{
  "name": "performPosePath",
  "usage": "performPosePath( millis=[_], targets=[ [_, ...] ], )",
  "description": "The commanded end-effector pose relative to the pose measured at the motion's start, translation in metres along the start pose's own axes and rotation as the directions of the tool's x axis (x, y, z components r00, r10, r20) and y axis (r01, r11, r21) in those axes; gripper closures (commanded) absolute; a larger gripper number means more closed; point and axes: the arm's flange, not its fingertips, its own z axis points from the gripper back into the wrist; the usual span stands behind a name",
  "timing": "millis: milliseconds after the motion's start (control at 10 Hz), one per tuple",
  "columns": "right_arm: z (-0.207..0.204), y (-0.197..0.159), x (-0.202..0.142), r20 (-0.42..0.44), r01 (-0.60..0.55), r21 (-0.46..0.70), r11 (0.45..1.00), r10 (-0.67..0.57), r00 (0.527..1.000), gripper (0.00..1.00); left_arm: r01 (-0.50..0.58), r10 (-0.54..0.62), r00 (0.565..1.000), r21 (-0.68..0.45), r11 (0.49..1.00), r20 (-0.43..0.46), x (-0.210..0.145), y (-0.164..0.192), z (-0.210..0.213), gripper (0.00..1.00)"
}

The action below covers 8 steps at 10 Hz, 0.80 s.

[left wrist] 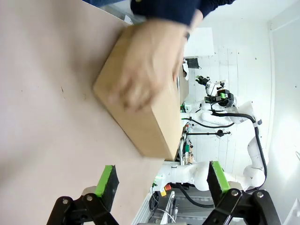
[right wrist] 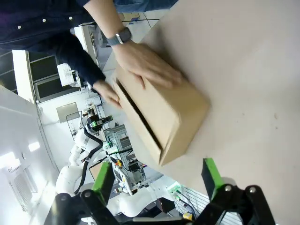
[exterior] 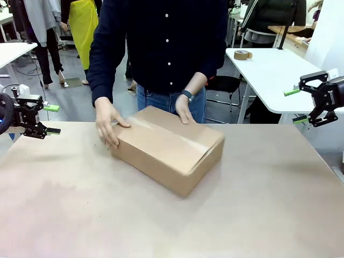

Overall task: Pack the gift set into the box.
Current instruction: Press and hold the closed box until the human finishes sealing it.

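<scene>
- Bare tan surface (exterior: 161, 226) lies nearest, running up to the box.
- Box (exterior: 166, 148) sits flat around the middle of the surface, toward the far side. It is turned skew, so one corner points near-right. My guess is that it is kept within the person's reach for closing.
- Top flaps are folded down. The right wrist view shows a dark slit along the seam, so they look laid shut rather than sealed.
- Person's watch-side hand (exterior: 184, 112) rests on the box's far edge, and person's other hand (exterior: 107, 121) lies flat on its left end. Likely they are pressing the flaps down and steadying the carton.
- Left robot hand (exterior: 52, 119) hangs at the left edge of the surface, fingers apart, gripping nothing, well apart from the box.
- Right robot hand (exterior: 295, 106) hangs off the far-right corner, also spread and gripping nothing. Both are probably parked out of the person's way.
- Gift set: the flaps cover whatever is inside, so I cannot tell whether it is packed.
- Hard to make out: the hand on the box is motion-smeared in the left wrist view. The front view cuts the person off at the top edge.
- Tape roll (exterior: 243, 54) lies on a white table far right, possibly for sealing.
</scene>
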Motion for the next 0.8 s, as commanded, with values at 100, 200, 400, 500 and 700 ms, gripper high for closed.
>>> performPosePath(
  millis=[100,200,400,500,700],
  targets=[
    [0.0015,-0.0016,-0.0001,-0.005,-0.016,0.021,1.0,0.016,1.0,0.0,0.004,-0.004,1.0,0.004,1.0,0.002,-0.0032,-0.0023,-0.0007,0.0],
    [0.0015,-0.0016,-0.0001,-0.005,-0.016,0.021,1.0,0.016,1.0,0.0,0.004,-0.004,1.0,0.004,1.0,0.002,-0.0032,-0.0023,-0.0007,0.0],
    [0.0015,-0.0016,-0.0001,-0.005,-0.016,0.021,1.0,0.016,1.0,0.0,0.004,-0.004,1.0,0.004,1.0,0.002,-0.0032,-0.0023,-0.0007,0.0],
    [0.0015,-0.0016,-0.0001,-0.005,-0.016,0.021,1.0,0.016,1.0,0.0,0.004,-0.004,1.0,0.004,1.0,0.002,-0.0032,-0.0023,-0.0007,0.0],
    [0.0015,-0.0016,-0.0001,-0.005,-0.016,0.021,1.0,0.016,1.0,0.0,0.0,0.0,1.0,0.0,1.0,0.0,0.0,0.0,0.0,0.0]
  ],
)
